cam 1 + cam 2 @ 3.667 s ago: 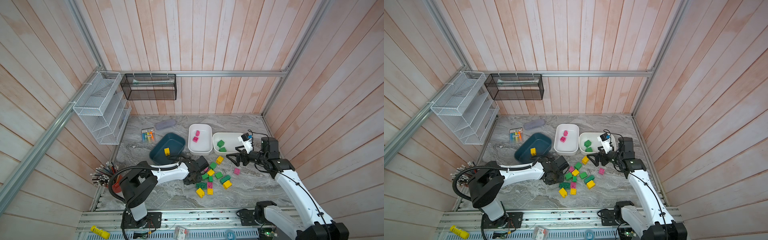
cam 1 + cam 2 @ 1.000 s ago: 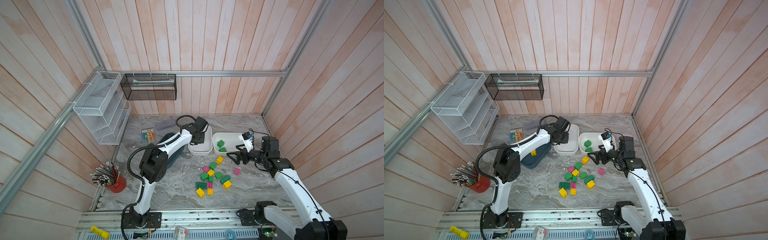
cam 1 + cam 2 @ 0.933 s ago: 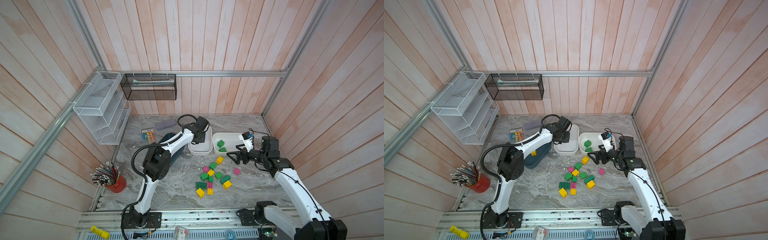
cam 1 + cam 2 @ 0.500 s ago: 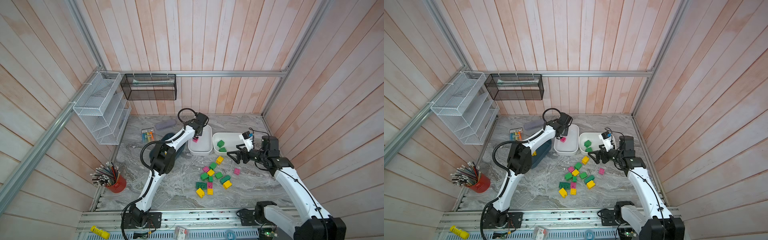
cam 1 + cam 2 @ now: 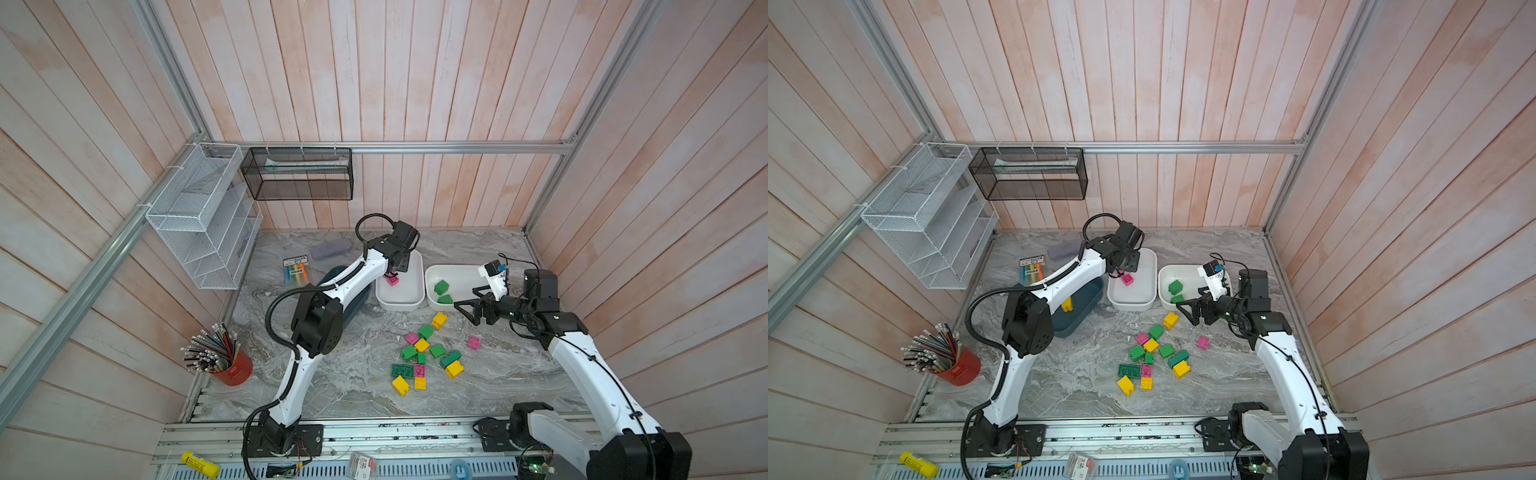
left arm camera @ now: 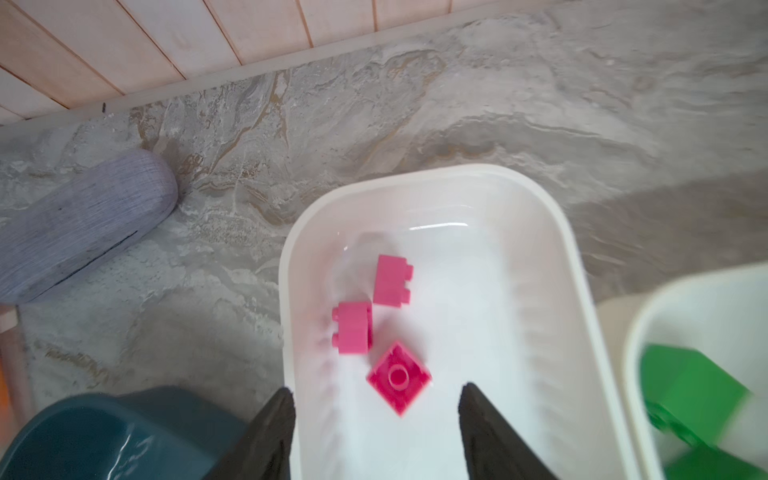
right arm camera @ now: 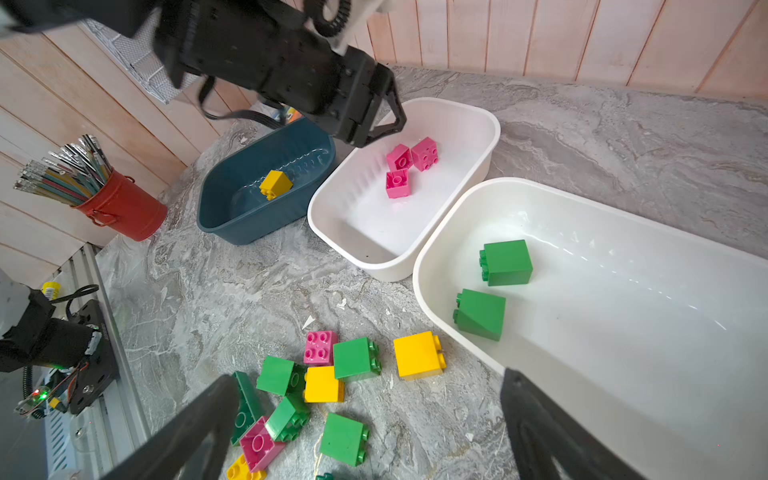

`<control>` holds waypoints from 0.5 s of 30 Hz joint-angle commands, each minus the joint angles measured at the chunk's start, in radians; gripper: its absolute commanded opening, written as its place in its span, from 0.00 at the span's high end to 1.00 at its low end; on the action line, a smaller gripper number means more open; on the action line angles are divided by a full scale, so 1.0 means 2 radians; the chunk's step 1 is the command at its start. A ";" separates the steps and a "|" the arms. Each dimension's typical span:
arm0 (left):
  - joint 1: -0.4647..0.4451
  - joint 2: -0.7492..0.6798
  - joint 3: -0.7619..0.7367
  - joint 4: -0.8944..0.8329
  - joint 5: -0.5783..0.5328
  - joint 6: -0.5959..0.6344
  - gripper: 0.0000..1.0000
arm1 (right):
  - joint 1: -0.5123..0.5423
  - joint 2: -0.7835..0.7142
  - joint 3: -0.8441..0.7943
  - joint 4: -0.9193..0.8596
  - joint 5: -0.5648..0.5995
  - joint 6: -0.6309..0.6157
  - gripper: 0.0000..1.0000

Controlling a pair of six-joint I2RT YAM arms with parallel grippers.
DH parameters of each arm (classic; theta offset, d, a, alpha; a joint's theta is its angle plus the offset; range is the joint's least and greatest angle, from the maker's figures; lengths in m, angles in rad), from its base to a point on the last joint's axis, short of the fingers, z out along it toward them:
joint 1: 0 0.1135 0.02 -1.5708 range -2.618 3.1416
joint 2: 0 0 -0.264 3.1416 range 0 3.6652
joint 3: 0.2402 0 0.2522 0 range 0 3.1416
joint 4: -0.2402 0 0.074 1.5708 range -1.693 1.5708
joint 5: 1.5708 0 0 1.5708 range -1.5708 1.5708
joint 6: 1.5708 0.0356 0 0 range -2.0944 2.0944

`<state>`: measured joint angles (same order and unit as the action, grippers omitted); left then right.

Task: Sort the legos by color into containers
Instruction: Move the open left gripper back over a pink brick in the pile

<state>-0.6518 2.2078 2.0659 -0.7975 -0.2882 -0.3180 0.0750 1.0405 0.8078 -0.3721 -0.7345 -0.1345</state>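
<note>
On the desk [image 5: 353, 386] the left hand [image 5: 392, 272], now half open over the middle tub [image 6: 415, 174], has just dropped a third pink brick [image 6: 399, 376]; right hand [image 5: 467, 311] waits wide, many bricks [image 5: 422, 345] left.

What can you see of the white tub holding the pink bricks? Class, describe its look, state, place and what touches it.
The white tub is a shallow, glossy, plastic-looking rounded rectangle, open-topped on the grey marbled table. It sits between the teal tub and the other white tub, close beside both; contact cannot be told. Three pink bricks lie near its far end. The left gripper hovers above them, jaws open, not touching it.
</note>
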 commanded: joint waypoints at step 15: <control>-0.126 -0.295 -0.419 0.093 0.170 -0.080 0.25 | -0.002 -0.028 -0.009 -0.021 -0.008 -0.002 0.02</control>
<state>-0.9085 1.6642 1.2968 -0.7181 -0.0086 -0.4759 0.0750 1.0054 0.8047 -0.3794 -0.7380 -0.1341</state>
